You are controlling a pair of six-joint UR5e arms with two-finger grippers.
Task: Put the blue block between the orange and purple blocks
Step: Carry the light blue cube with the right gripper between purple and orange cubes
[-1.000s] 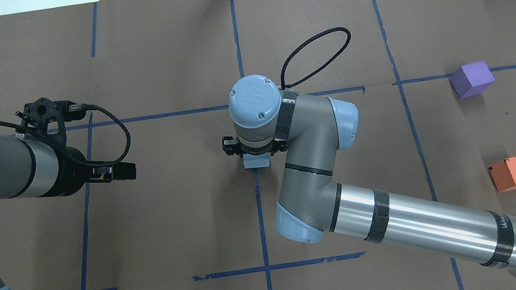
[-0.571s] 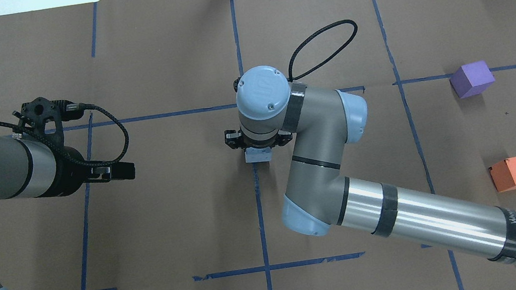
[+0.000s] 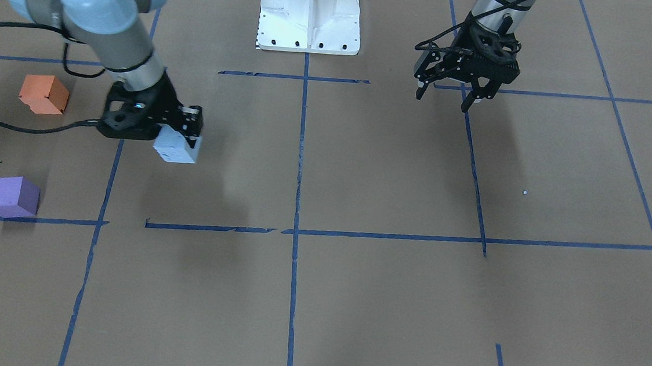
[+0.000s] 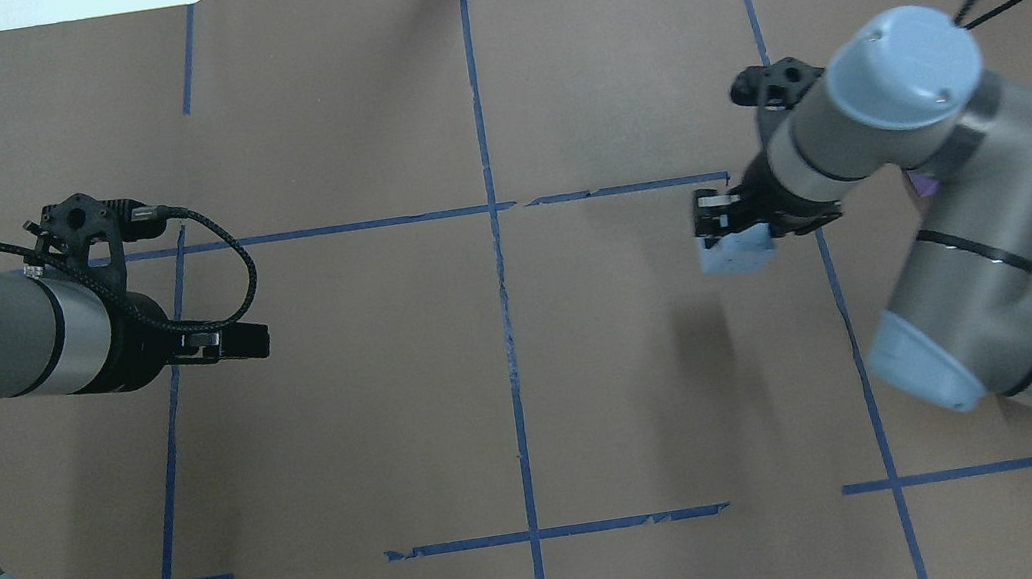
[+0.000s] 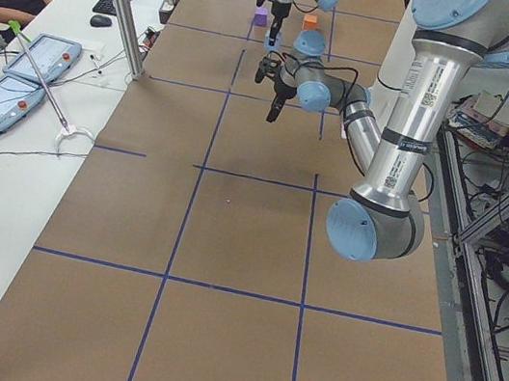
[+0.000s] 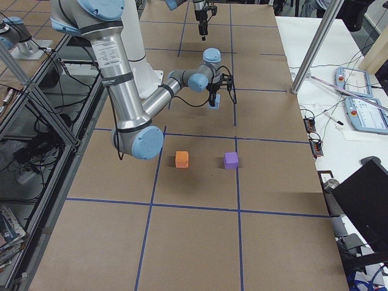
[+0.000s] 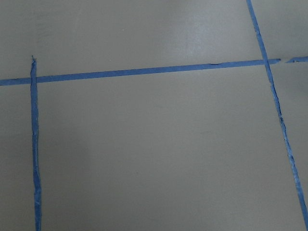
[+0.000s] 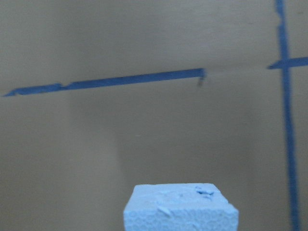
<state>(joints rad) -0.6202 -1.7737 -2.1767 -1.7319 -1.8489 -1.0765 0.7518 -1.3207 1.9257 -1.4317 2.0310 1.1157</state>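
Observation:
My right gripper (image 3: 174,134) is shut on the light blue block (image 3: 176,147) and holds it above the brown table; the block also shows in the overhead view (image 4: 735,251) and at the bottom of the right wrist view (image 8: 180,209). The orange block (image 3: 44,94) and the purple block (image 3: 11,196) sit apart on the table beyond the held block, with a gap between them (image 6: 182,159) (image 6: 231,160). In the overhead view my right arm hides the orange block and most of the purple one. My left gripper (image 3: 442,96) is open and empty, hanging above the table on the other side.
Blue tape lines (image 4: 508,331) divide the brown paper-covered table into squares. The white robot base plate (image 3: 310,13) stands at the table's robot-side edge. A side bench with tablets (image 5: 20,73) and an operator runs along the far side.
My right arm has swung from the table's middle to the right, carrying the blue block toward the purple and orange blocks. My left arm has not moved.

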